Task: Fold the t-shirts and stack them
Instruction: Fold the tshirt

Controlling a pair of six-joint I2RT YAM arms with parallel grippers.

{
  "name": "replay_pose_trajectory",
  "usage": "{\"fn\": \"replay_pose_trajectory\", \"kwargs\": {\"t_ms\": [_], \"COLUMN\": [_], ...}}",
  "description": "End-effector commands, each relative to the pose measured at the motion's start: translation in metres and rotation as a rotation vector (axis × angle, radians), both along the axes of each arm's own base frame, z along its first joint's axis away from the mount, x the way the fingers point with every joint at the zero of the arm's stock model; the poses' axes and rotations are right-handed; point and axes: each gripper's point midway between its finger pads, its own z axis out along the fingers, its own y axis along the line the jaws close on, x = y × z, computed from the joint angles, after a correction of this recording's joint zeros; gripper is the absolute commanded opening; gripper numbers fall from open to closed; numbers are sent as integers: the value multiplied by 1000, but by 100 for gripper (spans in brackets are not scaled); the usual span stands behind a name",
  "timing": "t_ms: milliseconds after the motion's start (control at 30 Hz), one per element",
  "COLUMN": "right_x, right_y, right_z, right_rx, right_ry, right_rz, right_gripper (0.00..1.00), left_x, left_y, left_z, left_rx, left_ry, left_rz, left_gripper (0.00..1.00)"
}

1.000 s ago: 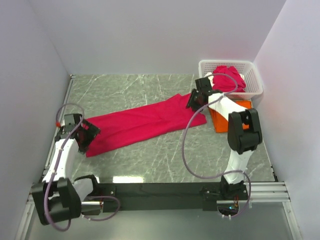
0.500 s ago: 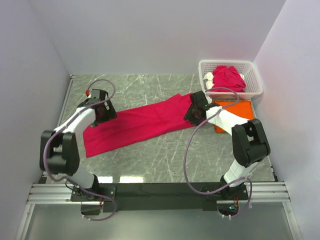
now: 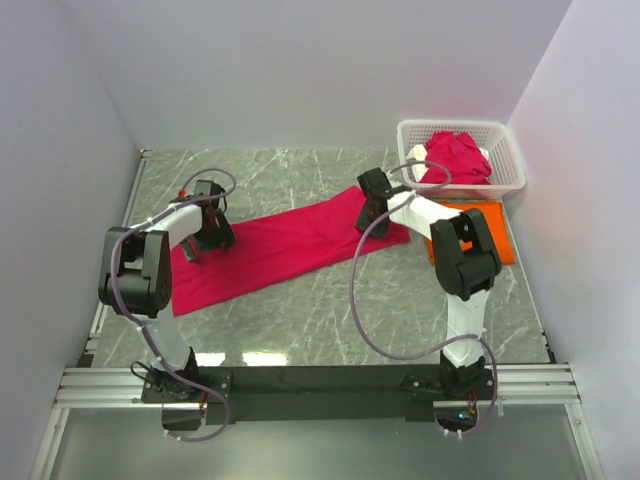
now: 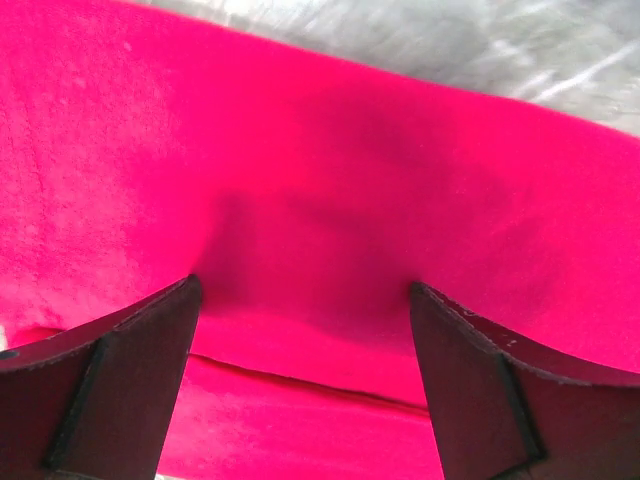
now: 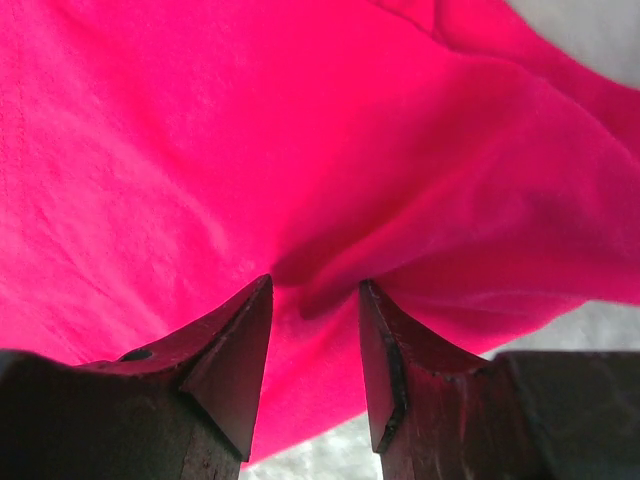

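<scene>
Crimson-pink cloth t-shirt [image 3: 280, 250] lies spread flat on grey marbled table [image 3: 300, 170]; long axis runs diagonally, near-left corner to far-right end; it takes up the middle of the table, between the two arms.

Left gripper [image 3: 212, 232] is down on the left part of the shirt, at its far edge. In the left wrist view the gripper [image 4: 302, 290] has its jaws wide apart and grasps nothing; both dark fingers [image 4: 130, 390] have their tips against the cloth [image 4: 350, 150]; fabric between them is smooth, slightly dimpled; a fold line crosses just nearer than the tips; bare marble shows beyond the shirt's far edge.

Right gripper [image 3: 372, 212] sits at the shirt's far-right end. In the right wrist view the gripper [image 5: 315, 290] has its jaws drawn close; a raised pinch of cloth [image 5: 200, 120] stands between the fingertips, and creases radiate from that point; read as not yet clamped on the shirt. A strip of marble is visible past the hem, lower right.

Bright orange cloth t-shirt [image 3: 500, 240] lies flat at the right of the table, partly under the right arm, just beside the crimson shirt's right end.

White plastic lattice basket [image 3: 512, 165] stands at the far-right corner, just beyond the orange shirt; heap of crimson-pink t-shirts [image 3: 455, 155] is bunched inside it, rising above the rim.
</scene>
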Motion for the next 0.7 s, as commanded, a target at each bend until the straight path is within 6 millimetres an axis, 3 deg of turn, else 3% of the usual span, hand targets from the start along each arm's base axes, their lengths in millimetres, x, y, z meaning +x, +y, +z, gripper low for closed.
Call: {"fn": "replay_pose_trajectory", "kwargs": {"t_ms": [0,100,167,200,233,300,400,567,667], "right_x": [26,41,60,81,83,109,130,144,146], "right_y": [-3,-10,-11,-8,-13,-12,-12,-21,-20], "right_z": [-5,-8,-7,-5,-6,-3,1,4,19], "right_rx": [-7,6,-11,-6,-21,-34,-35,-5,-3], "right_ry": [37,81,95,73,101,68,36,-15,-81], "right_rz": [56,103,142,159,184,210,272,289,304], "right_gripper": [47,47,47,47,47,47,47,47,47], "left_x": [-27,-48,-65,-71,-87,-93,-119,-140,-146], "left_y": [6,-7,-23,-31,-37,-59,-86,-131,-146], "left_z": [-4,-12,-19,-20,-24,-24,-26,-24,-20], "left_rx": [-21,-111,-213,-259,-303,-406,-509,-615,-610], "left_ry": [71,82,83,81,82,53,60,80,90], "left_rz": [106,169,204,218,272,283,347,324,306], "left_gripper": [88,82,83,83,83,84,87,88,90]}}
